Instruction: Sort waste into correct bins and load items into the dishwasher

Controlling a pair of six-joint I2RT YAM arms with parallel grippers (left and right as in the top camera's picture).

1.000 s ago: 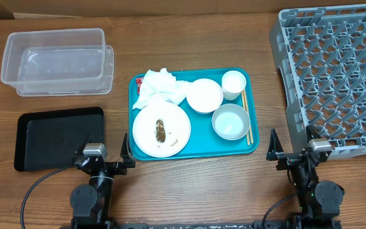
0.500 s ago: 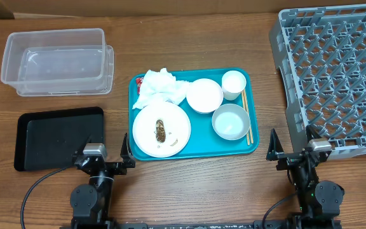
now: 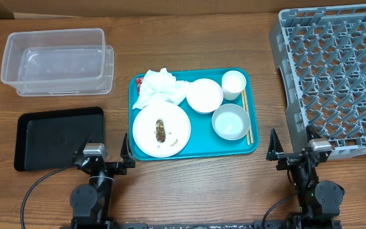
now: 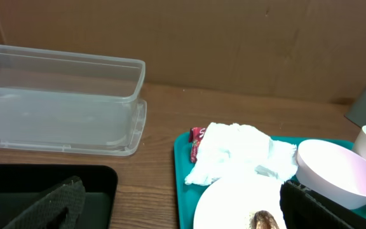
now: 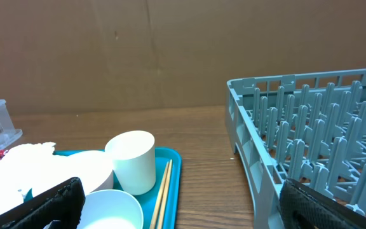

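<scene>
On the bench (image 3: 189, 184), napkins (image 3: 161, 89) lie forward-right of the wide, empty left end effector (image 3: 105, 149), farther from the equally wide right end effector (image 3: 292, 151)

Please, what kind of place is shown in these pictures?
Probably a robot test bench staged as a dish-clearing station, not a real kitchen: a wooden table with a plain cardboard wall behind, a grey dish rack, and a teal tray holding a dirty plate.
</scene>
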